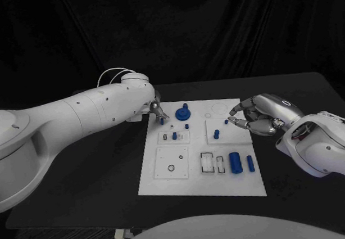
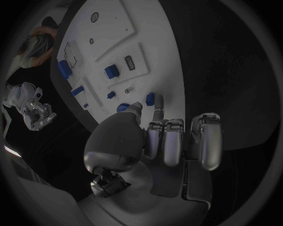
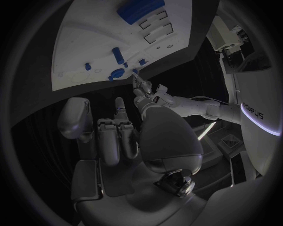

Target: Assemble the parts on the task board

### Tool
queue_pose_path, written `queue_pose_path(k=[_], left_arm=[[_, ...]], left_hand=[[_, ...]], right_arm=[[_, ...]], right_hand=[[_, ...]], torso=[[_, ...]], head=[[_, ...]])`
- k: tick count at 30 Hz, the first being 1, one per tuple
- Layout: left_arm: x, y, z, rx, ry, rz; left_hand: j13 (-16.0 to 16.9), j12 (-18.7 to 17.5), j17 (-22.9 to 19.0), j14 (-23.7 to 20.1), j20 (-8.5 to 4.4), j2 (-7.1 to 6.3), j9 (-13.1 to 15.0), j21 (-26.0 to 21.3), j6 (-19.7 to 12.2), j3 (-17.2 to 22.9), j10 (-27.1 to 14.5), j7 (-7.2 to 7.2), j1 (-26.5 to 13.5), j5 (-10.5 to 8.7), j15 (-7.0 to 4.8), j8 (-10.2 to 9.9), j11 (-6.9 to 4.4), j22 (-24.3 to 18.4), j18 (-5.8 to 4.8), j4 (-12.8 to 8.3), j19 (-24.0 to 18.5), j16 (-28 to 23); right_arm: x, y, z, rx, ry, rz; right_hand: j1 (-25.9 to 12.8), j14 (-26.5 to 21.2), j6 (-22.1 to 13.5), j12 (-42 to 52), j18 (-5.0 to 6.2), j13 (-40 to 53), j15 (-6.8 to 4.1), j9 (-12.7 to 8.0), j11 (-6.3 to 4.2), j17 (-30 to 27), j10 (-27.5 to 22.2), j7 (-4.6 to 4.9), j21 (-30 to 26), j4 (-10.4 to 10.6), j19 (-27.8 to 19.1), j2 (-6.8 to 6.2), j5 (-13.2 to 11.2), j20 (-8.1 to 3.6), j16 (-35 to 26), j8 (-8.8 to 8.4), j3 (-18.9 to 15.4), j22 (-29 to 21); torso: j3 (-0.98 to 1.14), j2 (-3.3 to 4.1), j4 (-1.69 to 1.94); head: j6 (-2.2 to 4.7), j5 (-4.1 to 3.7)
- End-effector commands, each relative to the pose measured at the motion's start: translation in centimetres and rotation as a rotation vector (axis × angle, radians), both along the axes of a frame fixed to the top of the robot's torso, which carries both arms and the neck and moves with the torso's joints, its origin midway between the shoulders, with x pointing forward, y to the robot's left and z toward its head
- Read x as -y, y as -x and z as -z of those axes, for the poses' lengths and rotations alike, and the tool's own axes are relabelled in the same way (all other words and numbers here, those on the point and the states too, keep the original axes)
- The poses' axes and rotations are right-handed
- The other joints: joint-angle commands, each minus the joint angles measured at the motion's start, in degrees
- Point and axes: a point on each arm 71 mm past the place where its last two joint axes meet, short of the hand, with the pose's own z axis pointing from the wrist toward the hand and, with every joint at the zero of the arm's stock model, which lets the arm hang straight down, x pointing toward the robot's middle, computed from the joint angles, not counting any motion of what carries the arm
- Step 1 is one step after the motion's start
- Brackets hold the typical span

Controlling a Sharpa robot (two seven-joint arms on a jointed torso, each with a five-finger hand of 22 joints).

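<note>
Board: the white task board (image 1: 196,180) lies mid-table.
Seated, by my judgement: a round knob (image 1: 183,114) and small pegs (image 1: 187,126) near the far edge.
Left: two cylinders (image 1: 236,162) lie loose near the right edge; several slots stand empty.
Left hand (image 1: 155,112): at the far left corner, fingertip touching a small peg (image 1: 163,120); grip unclear.
Right hand (image 1: 259,115): over the right edge, fingers curled, holding nothing.

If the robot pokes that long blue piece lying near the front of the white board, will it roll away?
Probably a little. The blue cylinder looks round and lies on its side on the task board, so a sideways push would likely roll it. It looks hard and stiff, not bendy. Being small, it is likely light.
</note>
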Motion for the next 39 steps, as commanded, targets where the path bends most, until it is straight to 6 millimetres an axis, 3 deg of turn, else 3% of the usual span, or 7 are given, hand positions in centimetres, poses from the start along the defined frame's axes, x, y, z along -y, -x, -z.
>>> queue_pose_path(k=[1,10,22,23,39], left_arm=[[0.06,0.13,0.20,-0.018,-0.014,0.001],[0.16,0.15,0.30,-0.026,-0.012,0.008],[0.20,0.10,0.33,-0.025,0.000,0.017],[0.20,0.10,0.33,-0.025,0.001,0.017],[0.39,0.06,0.40,-0.029,0.018,0.034]], left_hand=[[15.09,0.20,15.07,5.98,0.06,0.00,0.60,-0.29,0.08,0.38,5.86,-0.36,0.58,0.62,-0.58,0.52,-0.48,12.76,0.52,-0.42,2.57,0.15],[15.09,0.20,15.07,5.98,-0.26,-0.58,3.79,-0.42,-0.65,2.07,5.86,-0.74,1.20,4.15,-0.89,1.77,-0.83,12.74,0.53,-1.64,2.55,0.15],[15.09,0.20,15.07,5.98,-0.36,-0.80,5.06,-0.52,-0.97,2.98,5.86,-0.87,1.38,5.57,-0.99,2.19,-0.94,12.72,0.55,-2.10,2.51,0.15],[15.09,0.20,15.07,5.98,-0.46,-0.90,5.50,-0.64,-0.98,3.61,5.86,-0.96,1.83,7.49,-1.08,2.36,-1.02,12.68,0.59,-2.52,2.46,0.15],[15.09,0.20,15.07,5.98,-0.61,-1.05,7.11,-0.81,-0.88,5.65,5.86,-1.26,1.88,9.39,-1.28,2.90,-1.29,12.65,0.61,-2.98,2.40,0.15]], right_arm=[[0.00,-0.01,0.12,-0.005,0.005,0.005],[-0.13,-0.03,0.11,-0.004,0.002,0.003],[-0.13,-0.07,0.17,-0.010,-0.005,0.008],[-0.13,-0.07,0.17,-0.010,-0.005,0.008],[-0.09,-0.10,0.22,-0.012,-0.005,0.010]], right_hand=[[0.64,5.78,0.30,0.14,0.18,15.10,-0.38,-0.08,-0.13,13.68,5.99,0.25,-0.26,-0.08,-0.08,-0.05,0.37,-0.07,-0.25,-0.29,0.15,7.62],[0.71,5.77,0.32,0.14,0.19,15.10,-0.38,-0.09,-0.12,13.61,5.99,0.27,-0.33,-0.11,-0.10,-0.06,0.53,-0.07,-0.27,-0.32,0.18,7.60],[0.65,5.74,0.35,0.14,0.21,15.10,-0.37,-0.09,-0.10,13.44,5.99,0.29,-0.46,-0.04,-0.13,-0.05,0.52,-0.07,-0.32,-0.32,0.16,7.57],[0.65,5.74,0.38,0.14,0.23,15.10,-0.37,-0.10,-0.10,13.45,5.99,0.29,-0.56,0.00,-0.15,0.03,0.54,-0.06,-0.32,-0.32,0.19,7.55],[0.77,5.72,0.28,0.14,0.25,15.10,-0.36,-0.15,-0.08,13.37,5.99,0.31,-0.70,0.01,-0.20,0.18,0.60,-0.05,-0.34,-0.43,0.31,7.52]], torso=[[0.00,0.01,-0.01],[0.00,-0.01,-0.02],[0.01,-0.04,0.05],[0.01,-0.04,0.04],[-0.01,-0.01,0.01]], head=[[0.01,0.06],[0.01,-0.12],[0.01,-0.17],[0.01,-0.11],[0.01,-0.08]])
